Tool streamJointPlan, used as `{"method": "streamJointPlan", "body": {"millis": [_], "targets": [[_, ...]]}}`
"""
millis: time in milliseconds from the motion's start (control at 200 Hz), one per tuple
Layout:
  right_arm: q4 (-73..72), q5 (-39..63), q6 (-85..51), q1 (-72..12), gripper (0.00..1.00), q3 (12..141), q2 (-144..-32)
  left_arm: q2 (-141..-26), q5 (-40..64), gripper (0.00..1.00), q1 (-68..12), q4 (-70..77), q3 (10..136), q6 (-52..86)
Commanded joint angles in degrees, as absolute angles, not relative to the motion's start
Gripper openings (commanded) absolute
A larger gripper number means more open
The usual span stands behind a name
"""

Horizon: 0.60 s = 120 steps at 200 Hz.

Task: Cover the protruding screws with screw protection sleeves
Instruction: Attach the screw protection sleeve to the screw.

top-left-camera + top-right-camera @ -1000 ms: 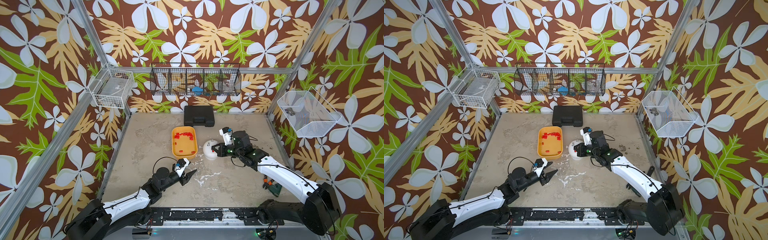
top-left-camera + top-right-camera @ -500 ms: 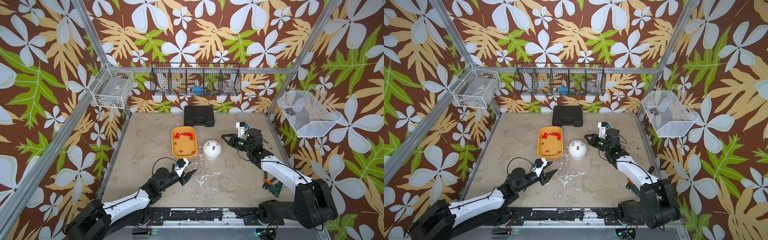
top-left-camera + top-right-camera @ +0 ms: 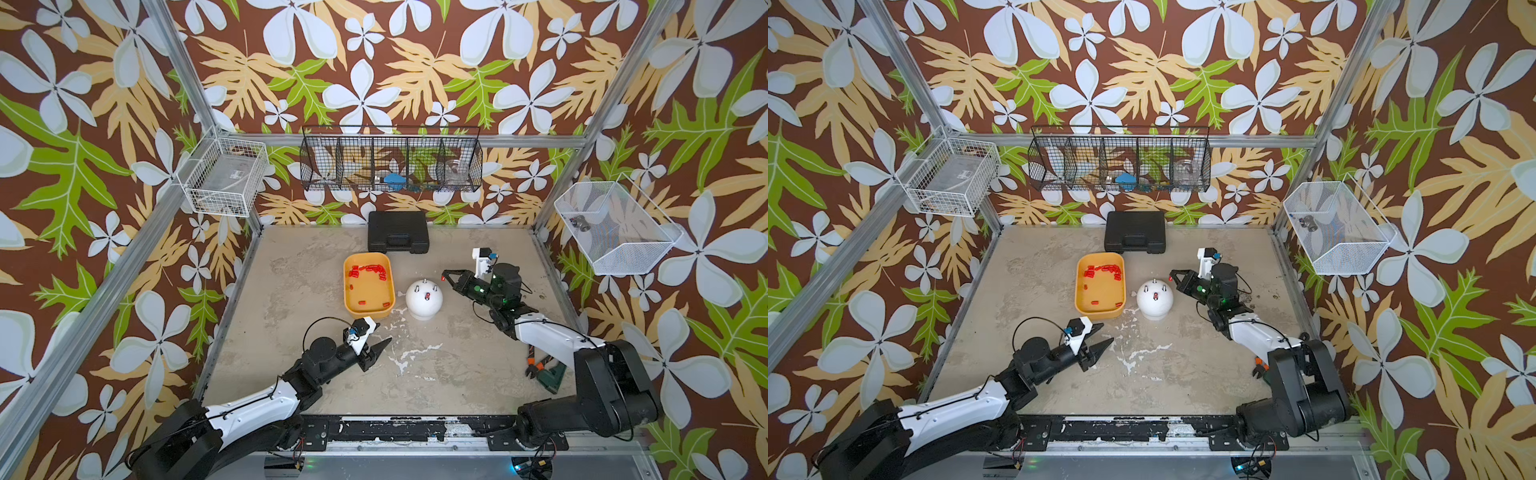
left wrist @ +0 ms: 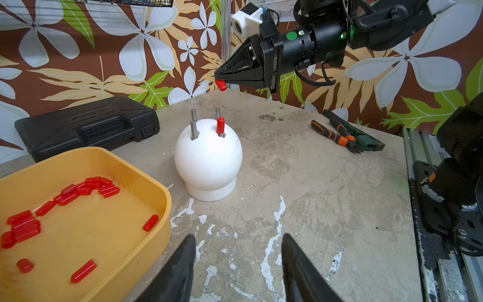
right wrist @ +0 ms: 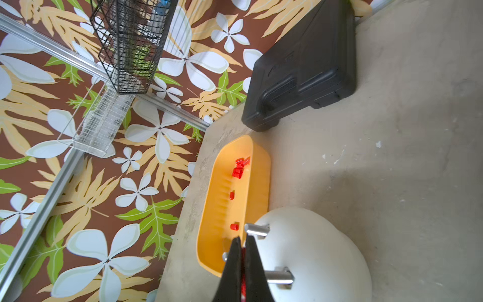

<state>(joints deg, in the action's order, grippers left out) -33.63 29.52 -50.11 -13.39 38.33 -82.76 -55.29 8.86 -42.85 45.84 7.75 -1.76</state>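
Progress: one capped stud [image 4: 220, 126] on white dome [image 4: 208, 162]; three protruding screws [image 4: 193, 115] bare. Right gripper [image 4: 219, 78] pinches red sleeve [image 4: 221, 85], raised near dome, alignment unclear. Left gripper [image 4: 239, 240] parted, empty. Spare sleeves [image 4: 78, 192] in yellow tray [image 4: 163, 193].

The sleeves [image 4: 88, 188] are bright red, their tray [image 4: 104, 235] orange-yellow. The ball [image 4: 209, 162] is white, its screws [image 4: 193, 129] silver-grey. The worktop [image 4: 313, 196] is mottled beige, the tool case [image 4: 86, 125] black. The walls [image 4: 78, 65] show white flowers with green and tan leaves on brown.

arms [image 3: 253, 405]: white links, black joints | right tool [image 4: 217, 76]: black, tapered
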Motion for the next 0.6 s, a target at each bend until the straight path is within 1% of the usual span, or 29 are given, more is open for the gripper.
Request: {"method": "streamJointPlan", "body": {"millis": [0,195,280,345,596], "targets": [[-44.6,28.2,-48.5,-13.4,0.0,37.0,-83.6,-55.5,7.4,0.54,-42.8,51.6,7.7,-2.0],[-54.7,27.3,-50.3,-13.3,0.0,34.6,-85.7,-59.8,5.2,0.53,-42.8,55.9,9.9,-4.0],[-55.6,27.1,-50.0,-13.3,0.0,34.5,-87.0,-63.0,5.7,0.53,-42.8,60.6,9.3,-3.7],[-57.0,27.9,-50.4,-13.3,0.0,34.1,-87.8,-65.1,6.2,0.53,-42.8,61.5,10.0,-3.0],[-57.2,29.0,-47.3,-13.7,0.0,34.0,-89.4,-66.1,7.7,0.53,-42.7,62.5,10.1,-2.5]]}}
